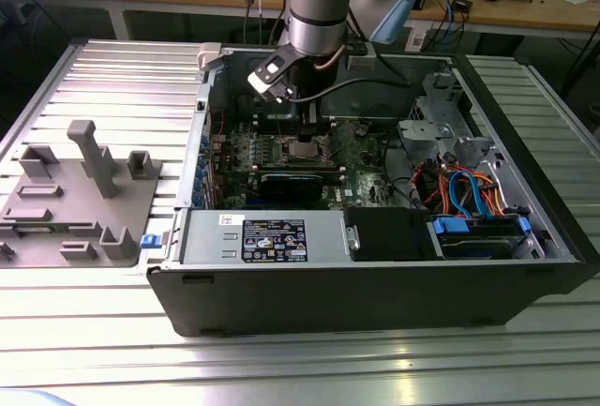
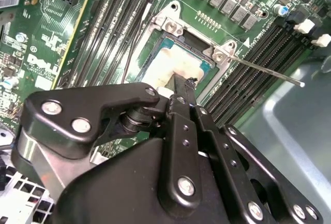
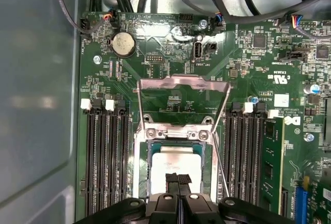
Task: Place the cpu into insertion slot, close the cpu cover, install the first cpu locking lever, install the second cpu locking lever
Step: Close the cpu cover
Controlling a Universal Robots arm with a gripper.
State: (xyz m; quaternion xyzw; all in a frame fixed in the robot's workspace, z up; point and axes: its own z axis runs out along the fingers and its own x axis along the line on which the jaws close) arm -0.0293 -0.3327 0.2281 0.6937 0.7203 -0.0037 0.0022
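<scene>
I was a single robot arm reaching down from the top centre of the exterior view into an open PC case (image 1: 375, 284) that lay on a ribbed metal table (image 1: 122, 78). My gripper (image 3: 178, 177) had its two black fingers pressed together w/ nothing visible between them. The tips sat over the cpu (image 3: 176, 159), touching or just above it; I couldn't tell which. The cpu, a small flat silver-grey square, lay flat inside the insertion slot (image 3: 178, 144), at about the centre of the green motherboard (image 1: 366, 157) in the exterior view. The cpu cover (image 3: 183, 83), a thin silver frame, was swung back off the slot, w/ board showing through its window. One thin wire locking lever (image 2: 269, 72) stuck out free at an angle beside the slot. My read: the cpu looked light, rigid and smooth-faced, so prob. slippery, and fragile on the pin field. It seemed best gripped by two opposite edges, not the face. The cover looked like stiff sheet metal on a hinge, easiest taken at its free edge. Room was tight: long black memory slots (image 3: 106, 157) ran close along both sides of the slot, and the grey case wall (image 3: 36, 105) stood beyond one set. Open space was mostly straight up.
</scene>
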